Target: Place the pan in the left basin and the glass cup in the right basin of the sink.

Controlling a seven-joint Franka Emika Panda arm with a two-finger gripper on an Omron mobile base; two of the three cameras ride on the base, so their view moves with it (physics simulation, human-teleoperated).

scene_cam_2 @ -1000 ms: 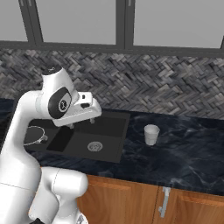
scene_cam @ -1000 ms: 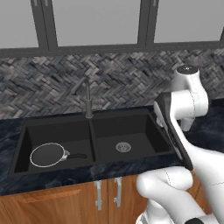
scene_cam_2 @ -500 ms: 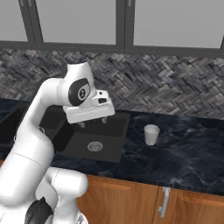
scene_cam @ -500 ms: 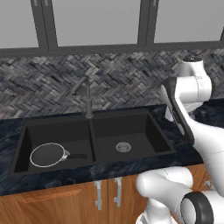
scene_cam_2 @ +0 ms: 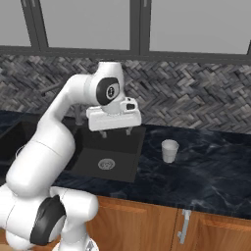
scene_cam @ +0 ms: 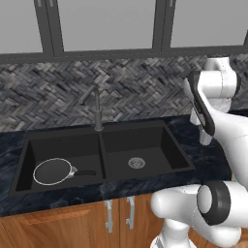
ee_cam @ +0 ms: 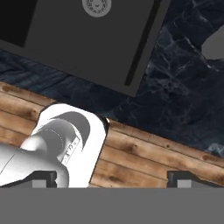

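We see the gripper (scene_cam_2: 116,132) held above the right end of the sink (scene_cam: 104,130), its jaws spread wide apart and holding nothing, fingers pointing down. Below it lies the right basin (scene_cam_2: 110,147), with its round silver drain (scene_cam_2: 106,164) on the floor. In the hand view we see that same drain (ee_cam: 96,6) at the top edge. The glass cup (scene_cam_2: 169,150) stands upright on the dark marbled counter (scene_cam_2: 196,171), to the right of the right basin and well apart from the gripper. Across the divider, we find the pan (scene_cam: 53,171) lying flat on the floor of the left basin (scene_cam: 60,155), toward its front left corner. Its long axis runs left to right: the short black handle (scene_cam: 83,172) points right, toward the divider. Behind the divider, the dark faucet (scene_cam: 95,109) stands against the herringbone backsplash (scene_cam: 121,87).
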